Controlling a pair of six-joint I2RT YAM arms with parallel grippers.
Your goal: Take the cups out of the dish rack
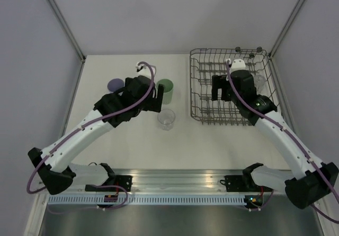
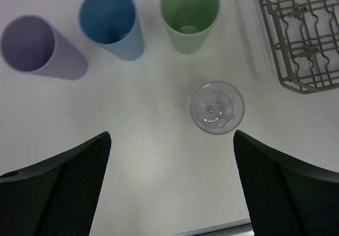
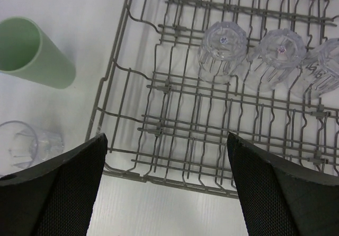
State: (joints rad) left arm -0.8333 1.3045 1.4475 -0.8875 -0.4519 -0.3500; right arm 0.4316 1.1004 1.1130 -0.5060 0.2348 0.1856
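Note:
On the table stand a lavender cup (image 2: 32, 45), a blue cup (image 2: 111, 21) and a pale green cup (image 2: 189, 13), all upright. Nearer to me a clear glass (image 2: 217, 107) stands alone. My left gripper (image 2: 171, 140) hangs open above the table just short of that glass, with nothing between its fingers. The grey wire dish rack (image 3: 159, 85) holds three clear glasses upside down (image 3: 224, 47) (image 3: 278, 55) (image 3: 323, 69). Open and empty, my right gripper (image 3: 167, 138) hovers over the rack's near left part, apart from those glasses.
The rack (image 1: 197, 87) sits at the table's back right, close to the right wall. The green cup (image 1: 165, 87) and clear glass (image 1: 166, 118) stand just left of it. The lavender cup (image 1: 115, 85) is farther left. A metal rail runs along the near edge.

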